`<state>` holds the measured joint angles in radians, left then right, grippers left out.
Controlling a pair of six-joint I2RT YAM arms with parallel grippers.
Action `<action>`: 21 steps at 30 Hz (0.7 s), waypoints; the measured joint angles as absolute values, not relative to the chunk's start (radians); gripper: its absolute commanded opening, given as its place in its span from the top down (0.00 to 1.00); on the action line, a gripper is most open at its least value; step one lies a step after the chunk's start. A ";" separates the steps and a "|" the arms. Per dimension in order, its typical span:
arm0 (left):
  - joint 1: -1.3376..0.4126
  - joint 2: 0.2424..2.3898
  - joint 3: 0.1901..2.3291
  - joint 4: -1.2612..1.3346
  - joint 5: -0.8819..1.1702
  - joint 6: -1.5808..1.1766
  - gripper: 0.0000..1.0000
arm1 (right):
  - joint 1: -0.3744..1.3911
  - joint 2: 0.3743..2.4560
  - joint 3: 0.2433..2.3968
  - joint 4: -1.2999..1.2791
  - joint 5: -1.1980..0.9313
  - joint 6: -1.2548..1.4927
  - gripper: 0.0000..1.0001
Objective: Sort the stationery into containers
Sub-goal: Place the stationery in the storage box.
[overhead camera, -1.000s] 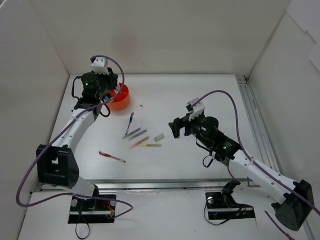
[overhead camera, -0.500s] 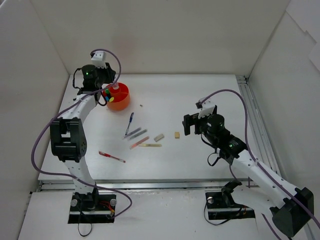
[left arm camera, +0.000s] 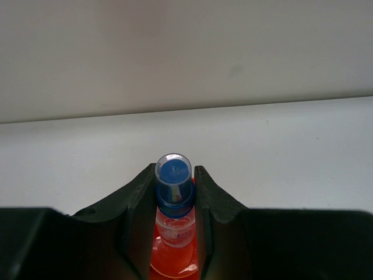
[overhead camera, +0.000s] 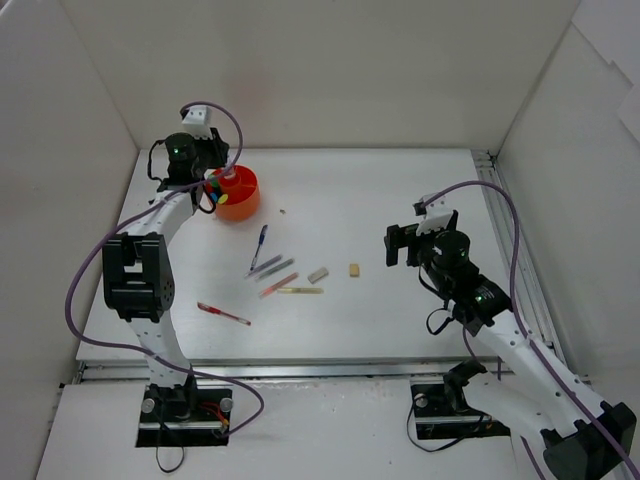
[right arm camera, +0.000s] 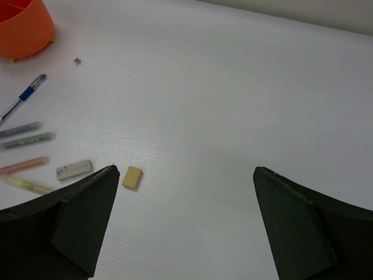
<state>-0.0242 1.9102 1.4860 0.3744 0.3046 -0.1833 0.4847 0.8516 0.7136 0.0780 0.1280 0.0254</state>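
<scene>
White arms (overhead camera: 512, 343), black joints (overhead camera: 130, 285), purple cables (overhead camera: 470, 184)

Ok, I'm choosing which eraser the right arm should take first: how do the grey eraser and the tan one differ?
The grey eraser is longer and speckled; the tan eraser is shorter, squarer and plain. The grey eraser lies beside the pens; the tan eraser lies apart, nearer the open right gripper. Both lie flat on the table, outside the orange organizer.
</scene>
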 measured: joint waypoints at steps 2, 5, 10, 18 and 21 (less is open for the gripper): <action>-0.024 1.910 1.473 0.382 0.298 -0.183 1.00 | 0.479 0.850 0.714 0.078 0.128 0.025 0.02; -0.024 1.910 1.443 0.387 0.289 -0.183 1.00 | 0.474 0.850 0.714 0.076 0.127 0.025 0.02; -0.028 1.910 1.425 0.384 0.274 -0.182 0.71 | 0.470 0.850 0.714 0.074 0.127 0.026 0.02; -0.035 1.899 1.422 0.385 0.261 -0.169 0.30 | 0.466 0.849 0.714 0.070 0.110 0.025 0.02; -0.039 1.863 1.402 0.376 0.262 -0.165 0.05 | 0.465 0.846 0.714 0.070 0.088 0.026 0.02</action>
<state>-0.0387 1.8633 1.4017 0.3759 0.2615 -0.1650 0.4652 0.8463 0.7136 0.0696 0.0883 0.0257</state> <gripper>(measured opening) 0.808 0.979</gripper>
